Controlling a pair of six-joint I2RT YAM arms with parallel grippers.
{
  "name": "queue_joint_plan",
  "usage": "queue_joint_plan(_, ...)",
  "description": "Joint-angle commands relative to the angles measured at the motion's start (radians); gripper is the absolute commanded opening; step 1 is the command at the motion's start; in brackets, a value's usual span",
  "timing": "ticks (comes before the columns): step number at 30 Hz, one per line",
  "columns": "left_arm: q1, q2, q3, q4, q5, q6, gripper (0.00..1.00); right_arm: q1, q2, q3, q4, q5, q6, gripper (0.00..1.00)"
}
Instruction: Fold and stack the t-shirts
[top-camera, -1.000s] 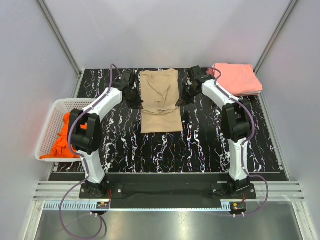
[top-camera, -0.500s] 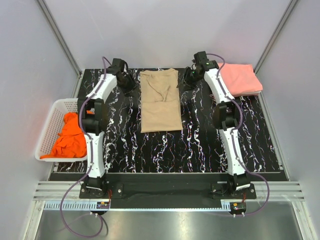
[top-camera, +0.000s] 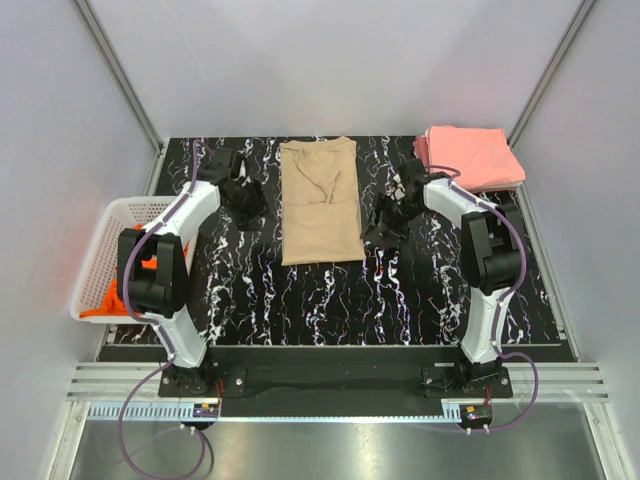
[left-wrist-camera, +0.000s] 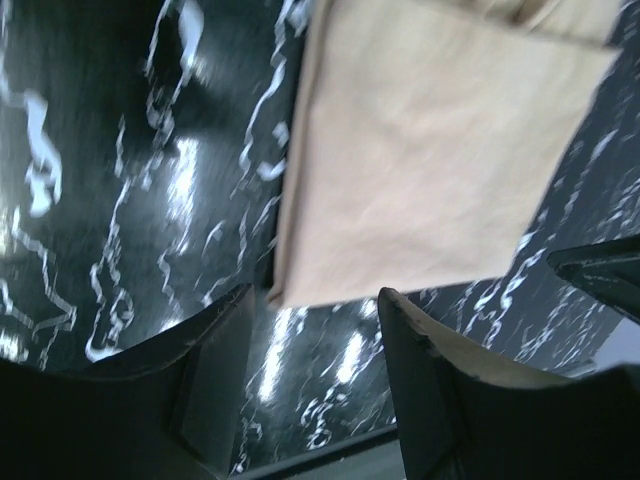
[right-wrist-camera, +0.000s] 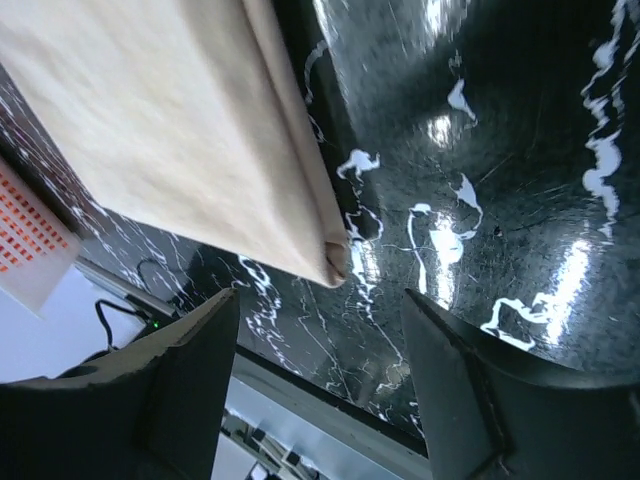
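A tan t-shirt (top-camera: 320, 200) lies flat in the middle of the table as a long narrow strip, its sleeves turned in. My left gripper (top-camera: 245, 200) hovers just left of it, open and empty; in the left wrist view the shirt's near corner (left-wrist-camera: 430, 150) lies beyond the gripper (left-wrist-camera: 315, 340). To the right of the shirt's lower half my right gripper (top-camera: 385, 222) also stands open, with the shirt's hem corner (right-wrist-camera: 335, 265) just ahead of the gripper (right-wrist-camera: 320, 340). Folded salmon-pink t-shirts (top-camera: 470, 157) are stacked at the far right corner. An orange t-shirt (top-camera: 100, 300) lies in the basket, mostly hidden by my left arm.
A white lattice basket (top-camera: 100, 225) hangs off the table's left edge. The black marbled table (top-camera: 400, 290) is bordered by metal rails, with grey walls close on three sides. The basket's orange content also shows at the left edge of the right wrist view (right-wrist-camera: 25, 230).
Both grippers have opened and let go of the tan shirt's sides. Both arms swung to the far edge, then came back toward me beside the shirt.
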Motion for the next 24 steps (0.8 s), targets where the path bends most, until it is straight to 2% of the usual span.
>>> queue_joint_plan(1, -0.007, -0.099, -0.119, 0.111, -0.008, 0.011, 0.57, 0.017, -0.062, -0.093, 0.151, -0.063, -0.023, 0.72)
queue_joint_plan(5, -0.01, -0.145, -0.267, 0.168, 0.006, -0.006, 0.57, 0.026, -0.054, -0.186, 0.22, -0.086, -0.014, 0.69)
queue_joint_plan(11, -0.03, -0.179, -0.36, 0.231, -0.006, -0.025, 0.55, 0.039, -0.002, -0.193, 0.262, -0.101, -0.009, 0.62)
queue_joint_plan(15, -0.047, -0.181, -0.4, 0.266, -0.008, -0.043, 0.53, 0.04, 0.003, -0.209, 0.277, -0.1, -0.003, 0.5)
queue_joint_plan(24, -0.064, -0.177, -0.508, 0.361, 0.006, -0.078, 0.5, 0.049, 0.001, -0.278, 0.32, -0.111, -0.004, 0.31)
